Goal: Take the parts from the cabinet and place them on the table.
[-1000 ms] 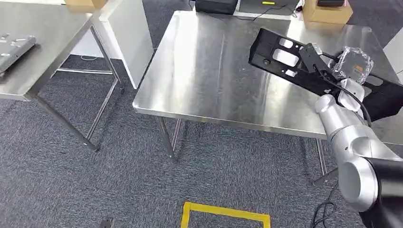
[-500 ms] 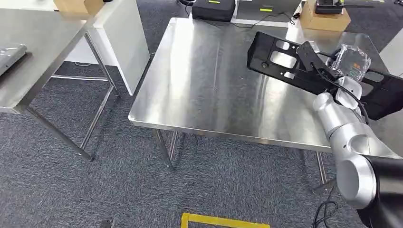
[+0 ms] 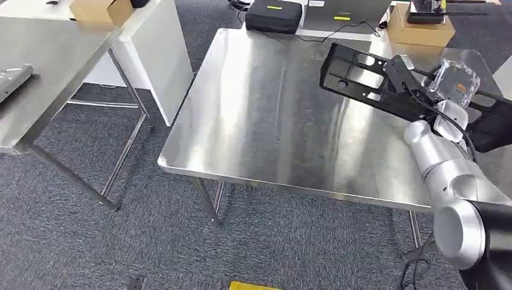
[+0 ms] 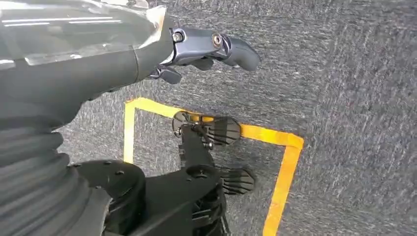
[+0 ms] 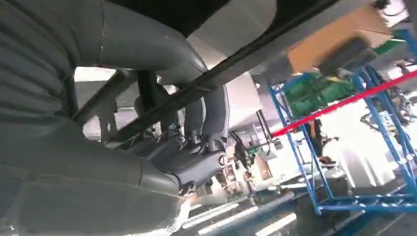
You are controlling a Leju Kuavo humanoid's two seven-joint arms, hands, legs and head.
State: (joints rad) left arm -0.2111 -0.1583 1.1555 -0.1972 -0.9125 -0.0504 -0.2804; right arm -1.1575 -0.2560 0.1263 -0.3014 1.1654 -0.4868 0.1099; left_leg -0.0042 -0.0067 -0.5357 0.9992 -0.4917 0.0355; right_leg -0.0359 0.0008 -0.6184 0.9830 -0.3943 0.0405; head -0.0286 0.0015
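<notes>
One part: you carry a single black bracket (image 3: 386,84), a long flat plate with cut-out windows, held above the right half of the steel table (image 3: 272,121).

Change: over the last second your whole head view shifts. The table comes nearer and fills more of the picture, and the yellow floor tape (image 3: 253,286) slides almost out at the near edge. That is your own approach, not a move of the table. Against your arm the bracket keeps nearly the same pose.

Meaning: you are closing in for the put-down, and I judge the carry nearly done. The bracket is not yet resting on the table.

Right hand: your right hand (image 3: 450,90) is wrapped in a clear cover and clamped on the bracket near its middle. In the right wrist view the dark fingers (image 5: 206,118) curl around a black bar of it.

Bracket to hand: its windowed end reaches away from the hand toward the middle of the table, while the other end runs off past your right arm.

Left hand: your left hand (image 4: 206,46) hangs over the carpet with fingers loosely apart and nothing in them.

Next: lower the bracket flat, and watch its long free end.
</notes>
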